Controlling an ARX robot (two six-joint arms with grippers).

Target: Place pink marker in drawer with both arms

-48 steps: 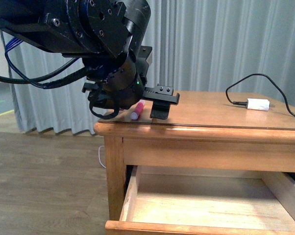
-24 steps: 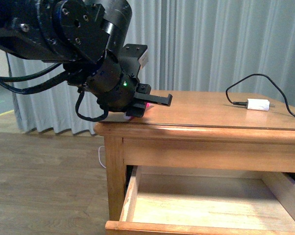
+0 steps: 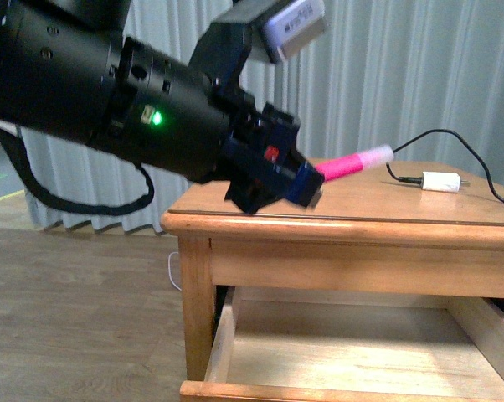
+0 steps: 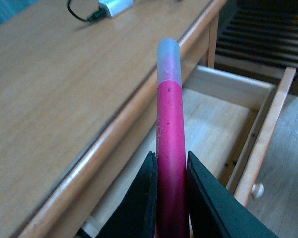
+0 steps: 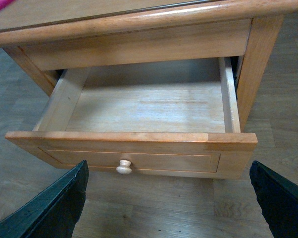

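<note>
The pink marker (image 3: 346,166) is lifted off the cabinet top, its white cap pointing right toward the cable. My left gripper (image 3: 309,181) is shut on its pink barrel. In the left wrist view the marker (image 4: 169,129) sticks out between the two black fingers (image 4: 148,188), over the cabinet's front edge and the open drawer (image 4: 268,119). The drawer (image 3: 222,333) is pulled out below the top, its pale inside bare. My right gripper (image 5: 169,198) stands open low in front of the drawer (image 5: 139,136), wide of its round knob (image 5: 123,167), holding nothing.
A white charger block (image 3: 440,179) with a black cable (image 3: 436,134) lies on the right of the cabinet top (image 3: 386,205). Grey curtains hang behind. Wooden floor (image 5: 154,208) lies in front of the drawer. My left arm's black bulk (image 3: 110,109) fills the upper left.
The left gripper closed on the marker lying at the top's left edge and raised it. The arm swung closer to the camera, and the marker now points right above the tabletop.
</note>
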